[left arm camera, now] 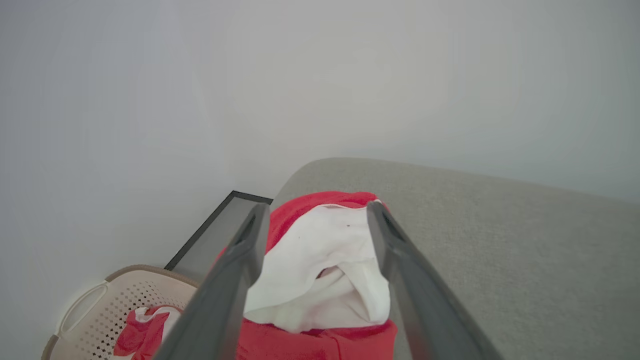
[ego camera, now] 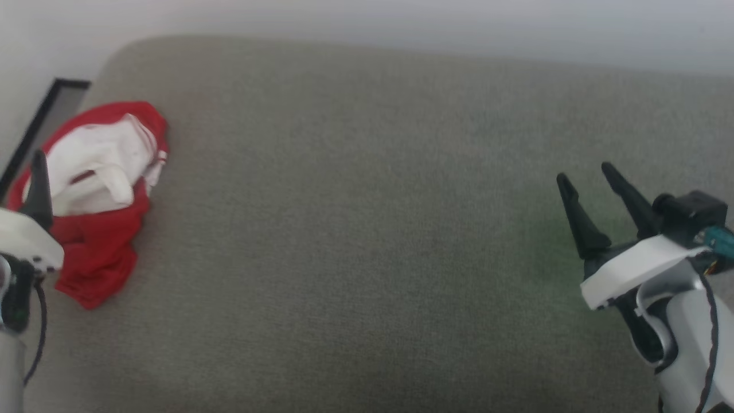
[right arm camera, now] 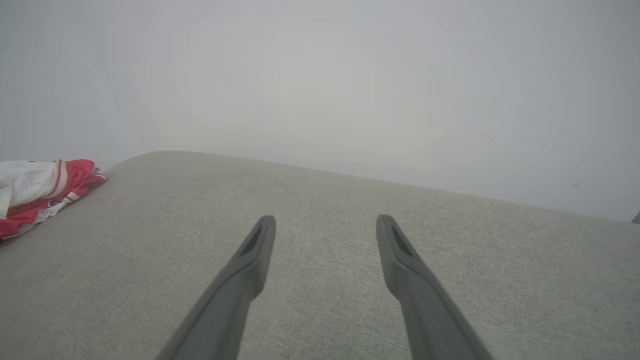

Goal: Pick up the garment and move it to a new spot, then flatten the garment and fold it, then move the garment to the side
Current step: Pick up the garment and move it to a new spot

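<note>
The garment (ego camera: 97,252) lies crumpled at the left end of the grey cushion (ego camera: 367,241), red with its white lining turned up. My left gripper (left arm camera: 317,207) is open, and the garment (left arm camera: 320,260) shows between and beyond its two fingers with nothing pinched. One dark finger (ego camera: 39,183) of it overlaps the garment's left edge in the head view. Whether it touches the cloth I cannot tell. My right gripper (ego camera: 585,173) stands open over bare cushion at the far right, well away from the garment (right arm camera: 30,190), fingers (right arm camera: 255,250) spread with nothing between them.
A beige perforated laundry basket (left arm camera: 95,305) holding a red-and-white cloth (left arm camera: 142,332) sits below the cushion's left end. A dark-framed panel (ego camera: 40,123) runs beside that corner. A pale wall (ego camera: 401,23) rises behind the cushion.
</note>
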`<state>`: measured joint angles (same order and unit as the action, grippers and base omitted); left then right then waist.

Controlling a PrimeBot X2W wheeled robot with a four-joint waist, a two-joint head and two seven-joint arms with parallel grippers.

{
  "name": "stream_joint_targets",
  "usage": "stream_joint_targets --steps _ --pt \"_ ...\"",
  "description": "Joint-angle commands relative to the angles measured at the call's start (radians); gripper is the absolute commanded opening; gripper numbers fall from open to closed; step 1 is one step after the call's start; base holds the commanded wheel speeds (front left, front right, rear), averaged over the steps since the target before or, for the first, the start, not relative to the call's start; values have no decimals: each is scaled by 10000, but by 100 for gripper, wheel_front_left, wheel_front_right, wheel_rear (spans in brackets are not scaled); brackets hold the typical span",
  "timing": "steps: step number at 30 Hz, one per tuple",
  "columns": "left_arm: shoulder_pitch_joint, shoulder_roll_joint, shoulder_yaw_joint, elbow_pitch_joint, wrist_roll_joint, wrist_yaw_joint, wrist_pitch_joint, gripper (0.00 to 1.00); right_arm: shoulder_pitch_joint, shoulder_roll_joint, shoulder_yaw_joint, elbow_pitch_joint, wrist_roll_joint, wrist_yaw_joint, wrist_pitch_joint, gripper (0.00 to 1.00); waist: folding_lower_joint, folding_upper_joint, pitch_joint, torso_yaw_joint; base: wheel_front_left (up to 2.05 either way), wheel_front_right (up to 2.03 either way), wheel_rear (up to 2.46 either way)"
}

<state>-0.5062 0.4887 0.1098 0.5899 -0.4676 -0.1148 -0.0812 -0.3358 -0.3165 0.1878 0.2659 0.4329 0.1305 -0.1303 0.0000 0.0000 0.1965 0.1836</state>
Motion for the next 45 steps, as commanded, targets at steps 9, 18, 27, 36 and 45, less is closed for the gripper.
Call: stream_joint_targets --steps 9,18,27,36,45 --pt "-2268 293 -309 2731 -265 -39 1196 100 -450 -302 -367 -1311 -478 4 631 100 0 0 2162 -542 0 0 0" --pt "-3800 -24 -701 5230 -397 97 2871 100 -444 -527 -891 -2690 -889 4 1408 100 0 0 3220 -554 0 0 0" --pt "-4451 -331 -838 6402 -455 257 2665 0 -314 -384 -1197 -3488 -1189 3 1976 100 0 0 3301 -380 0 0 0" --pt "-5166 560 -1084 6278 -198 -23 1195 0 27 -136 -1192 -3262 -1172 4 1780 100 0 0 2370 -141 0 0 0" --pt "-5947 1284 -2065 5676 353 -145 489 0 474 271 -1100 -2640 -1084 3 1279 100 0 0 994 185 0 0 0"
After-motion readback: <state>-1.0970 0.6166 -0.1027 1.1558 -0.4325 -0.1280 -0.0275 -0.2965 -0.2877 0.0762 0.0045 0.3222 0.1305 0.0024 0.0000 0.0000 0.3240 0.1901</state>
